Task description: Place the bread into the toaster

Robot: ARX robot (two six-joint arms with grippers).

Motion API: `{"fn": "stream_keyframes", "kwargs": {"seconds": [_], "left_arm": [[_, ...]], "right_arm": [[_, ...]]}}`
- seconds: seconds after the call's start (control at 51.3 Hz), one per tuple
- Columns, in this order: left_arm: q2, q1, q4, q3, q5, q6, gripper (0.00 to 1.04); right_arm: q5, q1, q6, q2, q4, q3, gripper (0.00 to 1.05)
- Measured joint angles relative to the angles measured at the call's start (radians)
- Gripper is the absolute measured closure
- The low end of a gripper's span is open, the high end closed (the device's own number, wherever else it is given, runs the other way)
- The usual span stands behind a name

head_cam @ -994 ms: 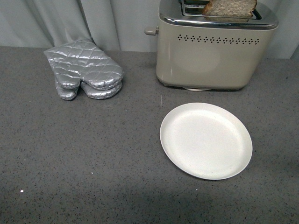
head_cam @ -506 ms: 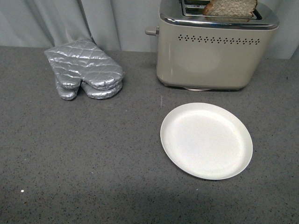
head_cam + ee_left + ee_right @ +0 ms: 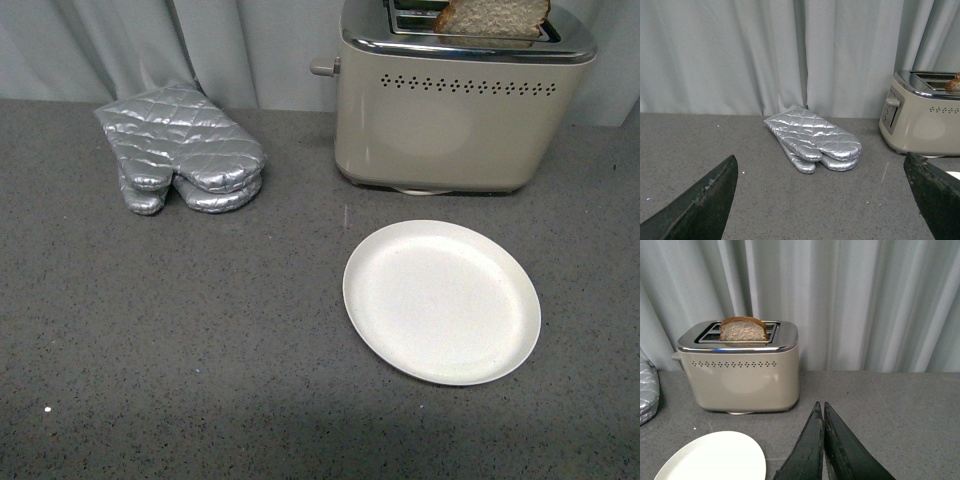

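The beige toaster [image 3: 450, 110] with a chrome top stands at the back right of the grey counter. The bread [image 3: 492, 17] slice stands upright in one of its slots, its rounded top sticking out. The toaster [image 3: 740, 367] and bread [image 3: 743, 330] also show in the right wrist view, and the toaster [image 3: 922, 112] at the edge of the left wrist view. My left gripper [image 3: 822, 200] is open and empty above the counter, well short of the toaster. My right gripper [image 3: 822, 407] is shut and empty, off to the toaster's right. Neither arm shows in the front view.
An empty white plate [image 3: 441, 300] lies in front of the toaster, also in the right wrist view [image 3: 715, 457]. A pair of silver quilted oven mitts [image 3: 180, 150] lies at the back left, also in the left wrist view [image 3: 812, 140]. Grey curtains hang behind the counter.
The bread has not moved in the slot; nothing else on the counter has moved.
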Motion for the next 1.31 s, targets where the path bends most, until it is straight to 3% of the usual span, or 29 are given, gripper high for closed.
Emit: {"fn": "stream_keyframes", "kwargs": {"seconds": [0.682, 0.779, 0.916, 1.305], "left_arm": [[0.0, 0.0, 0.0, 0.0, 0.0, 0.0, 0.07], [0.0, 0.0, 0.0, 0.0, 0.0, 0.0, 0.07], [0.0, 0.0, 0.0, 0.0, 0.0, 0.0, 0.07], [0.0, 0.0, 0.0, 0.0, 0.0, 0.0, 0.07]], "right_arm": [[0.0, 0.0, 0.0, -0.224, -0.219, 0.0, 1.04], [-0.001, 0.0, 0.0, -0.367, -0.391, 0.001, 1.04], [-0.001, 0.0, -0.001, -0.396, -0.397, 0.001, 1.04], [-0.001, 0.0, -0.001, -0.397, -0.398, 0.001, 0.39]]}}
